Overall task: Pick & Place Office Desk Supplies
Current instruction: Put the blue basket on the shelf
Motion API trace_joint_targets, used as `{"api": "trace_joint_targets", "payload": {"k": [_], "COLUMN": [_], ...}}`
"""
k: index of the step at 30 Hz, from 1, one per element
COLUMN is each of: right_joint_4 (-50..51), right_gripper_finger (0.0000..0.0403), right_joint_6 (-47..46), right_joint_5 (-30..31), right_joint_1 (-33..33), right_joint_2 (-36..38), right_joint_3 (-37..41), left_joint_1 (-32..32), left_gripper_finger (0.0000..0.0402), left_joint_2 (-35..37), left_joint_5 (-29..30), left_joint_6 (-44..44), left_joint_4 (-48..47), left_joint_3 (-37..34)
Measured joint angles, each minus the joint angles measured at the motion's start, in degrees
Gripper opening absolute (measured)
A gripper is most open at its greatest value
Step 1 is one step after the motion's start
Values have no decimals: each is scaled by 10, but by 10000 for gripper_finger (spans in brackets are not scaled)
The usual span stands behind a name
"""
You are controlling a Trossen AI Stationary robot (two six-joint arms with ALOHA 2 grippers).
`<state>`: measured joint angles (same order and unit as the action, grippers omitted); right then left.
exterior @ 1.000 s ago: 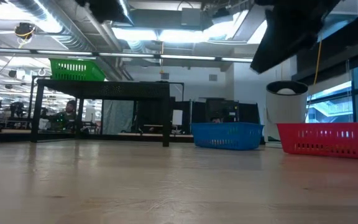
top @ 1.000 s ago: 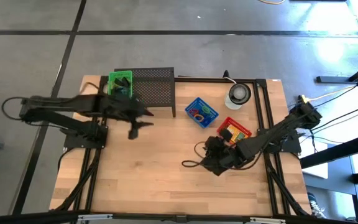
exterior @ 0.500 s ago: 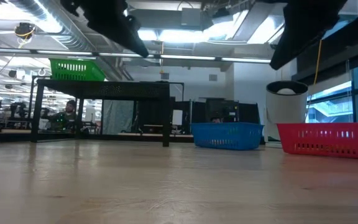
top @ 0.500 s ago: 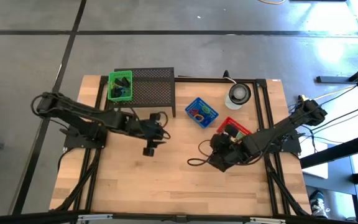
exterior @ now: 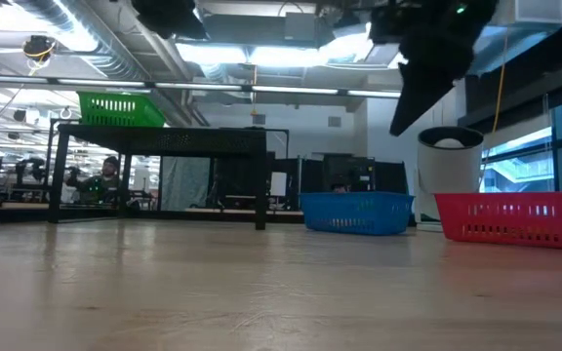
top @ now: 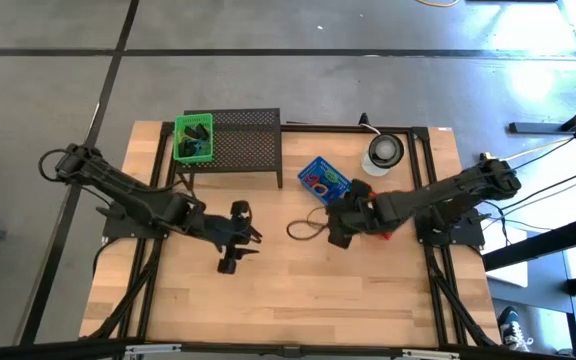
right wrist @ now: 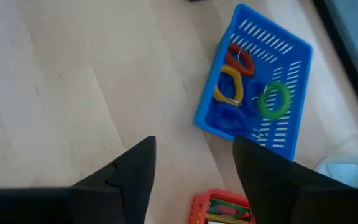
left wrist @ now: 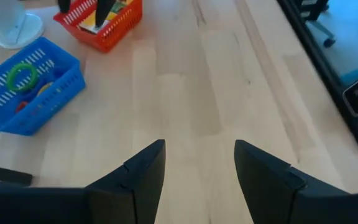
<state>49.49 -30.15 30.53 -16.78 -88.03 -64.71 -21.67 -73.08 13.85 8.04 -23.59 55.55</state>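
The supplies lie in small baskets. A blue basket [top: 323, 178] holds loops: green [right wrist: 273, 99], yellow [right wrist: 227, 87], red [right wrist: 240, 59] and blue. A red basket [left wrist: 101, 22], with yellow-orange items in it, stands beside it, partly under the right arm in the high view. A green basket [top: 193, 137] with dark items sits on the black mesh rack [top: 245, 142]. My left gripper [top: 243, 238] hangs open above bare wood at mid-table [left wrist: 197, 146]. My right gripper [top: 336, 212] is open, above the table just near of the blue basket [right wrist: 194, 143].
A round white and grey object [top: 383, 153] stands at the far right, next to the blue basket. The rack occupies the far left-centre. Bare wood stretches across the table's near half [top: 288, 300]. The room shows beyond the table in the low view.
My left gripper has swung away from the rack toward the table's near edge and middle. My right gripper has moved toward the far edge and a little left, up to the blue basket. Neither carries anything.
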Motion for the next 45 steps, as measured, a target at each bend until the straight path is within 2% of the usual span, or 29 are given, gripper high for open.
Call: {"api": "trace_joint_targets", "payload": {"k": [6, 11, 19, 32, 38, 45], "right_joint_4": [-47, -105, -141, -164, -165, -165], "right_gripper_finger": [228, 228, 228, 225, 180, 77], "right_joint_6": [91, 152, 116, 81, 58, 20], "right_joint_5": [-94, -149, -167, -166, -167, -201], "right_joint_1": [75, 128, 194, 214, 214, 213], "right_joint_2": [-2, -9, -76, -147, -149, -149], "right_joint_3": [0, 0, 0, 0, 0, 0], "left_joint_1": [-37, -60, -82, -86, -86, -86], "left_gripper_finger": [186, 186, 186, 186, 186, 186], "left_joint_2": [0, 0, 0, 0, 0, 0], "left_joint_5": [17, 28, 45, 46, 46, 45], "left_joint_6": [17, 18, 18, 23, 23, 32], "left_joint_4": [-2, -2, -2, -3, -4, -4], "left_joint_3": [0, 0, 0, 0, 0, 0]}}
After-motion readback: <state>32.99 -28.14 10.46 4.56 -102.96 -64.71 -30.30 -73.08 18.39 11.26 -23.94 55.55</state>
